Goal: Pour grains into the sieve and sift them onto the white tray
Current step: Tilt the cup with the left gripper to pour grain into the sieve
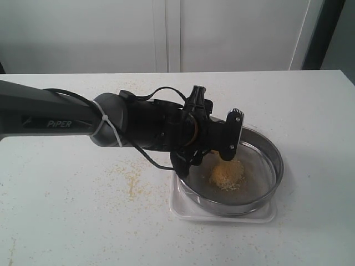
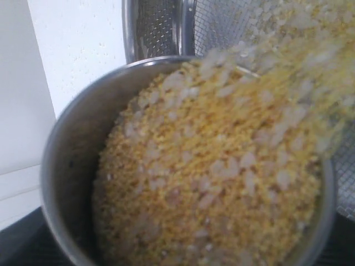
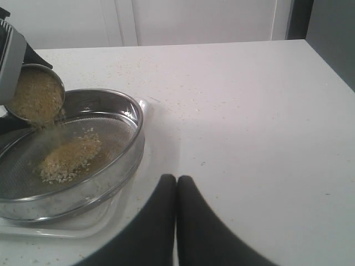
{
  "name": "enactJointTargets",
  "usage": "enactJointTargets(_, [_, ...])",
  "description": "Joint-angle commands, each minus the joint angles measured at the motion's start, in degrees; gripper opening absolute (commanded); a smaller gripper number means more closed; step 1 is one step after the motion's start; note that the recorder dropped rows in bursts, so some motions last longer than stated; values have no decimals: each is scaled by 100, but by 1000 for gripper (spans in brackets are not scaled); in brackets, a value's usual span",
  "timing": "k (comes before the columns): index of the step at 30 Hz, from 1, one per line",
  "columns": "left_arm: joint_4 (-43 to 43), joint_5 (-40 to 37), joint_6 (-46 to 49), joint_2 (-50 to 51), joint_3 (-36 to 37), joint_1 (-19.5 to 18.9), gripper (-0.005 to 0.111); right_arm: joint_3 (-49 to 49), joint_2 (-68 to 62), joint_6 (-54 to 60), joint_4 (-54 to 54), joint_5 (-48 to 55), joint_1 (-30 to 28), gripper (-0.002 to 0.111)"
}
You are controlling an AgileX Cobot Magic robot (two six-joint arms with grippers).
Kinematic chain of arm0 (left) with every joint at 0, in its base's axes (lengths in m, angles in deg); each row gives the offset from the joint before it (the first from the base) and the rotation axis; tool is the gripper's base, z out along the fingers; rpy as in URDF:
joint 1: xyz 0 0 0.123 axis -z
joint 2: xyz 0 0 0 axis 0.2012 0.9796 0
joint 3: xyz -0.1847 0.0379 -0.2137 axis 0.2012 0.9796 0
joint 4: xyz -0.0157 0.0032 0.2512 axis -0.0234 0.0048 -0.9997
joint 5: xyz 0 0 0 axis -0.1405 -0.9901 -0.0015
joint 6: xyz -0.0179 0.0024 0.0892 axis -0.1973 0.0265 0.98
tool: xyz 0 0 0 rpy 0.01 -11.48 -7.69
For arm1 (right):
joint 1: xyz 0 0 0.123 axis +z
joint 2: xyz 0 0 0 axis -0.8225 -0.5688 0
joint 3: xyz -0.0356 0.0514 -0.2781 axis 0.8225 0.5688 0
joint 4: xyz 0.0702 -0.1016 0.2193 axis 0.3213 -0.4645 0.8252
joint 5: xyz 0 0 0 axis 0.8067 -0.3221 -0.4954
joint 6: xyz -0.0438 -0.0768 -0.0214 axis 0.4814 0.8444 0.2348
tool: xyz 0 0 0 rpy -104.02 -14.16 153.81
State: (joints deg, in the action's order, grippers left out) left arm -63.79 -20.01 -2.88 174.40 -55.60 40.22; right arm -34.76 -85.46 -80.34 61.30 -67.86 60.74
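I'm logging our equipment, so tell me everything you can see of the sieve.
The sieve is a wide, shallow, round shiny steel ring with a fine mesh bottom. It sits level on the white tray. A beige mound of grains lies on its mesh, and more stream in from a tilted steel cup.

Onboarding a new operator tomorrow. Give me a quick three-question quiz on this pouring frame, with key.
1. True or false: the sieve sits on the white tray.
2. What does the left end effector hold? A) a steel cup of grains; B) a spoon; C) nothing.
3. Fill in: the right end effector is ___ (open or shut).

Key: 1 true. 2 A; the cup is tilted over the sieve, pouring. 3 shut, with nothing in it.
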Motion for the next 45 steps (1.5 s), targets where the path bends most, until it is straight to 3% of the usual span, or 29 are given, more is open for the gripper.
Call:
enactJointTargets(1, [-229,29,-4,-64,-53,29,0,25,34,10,-44,-13,29,0])
enactJointTargets(45, [-1312,-35,-4,-64,-53,29,0,25,34,10,-44,-13,29,0])
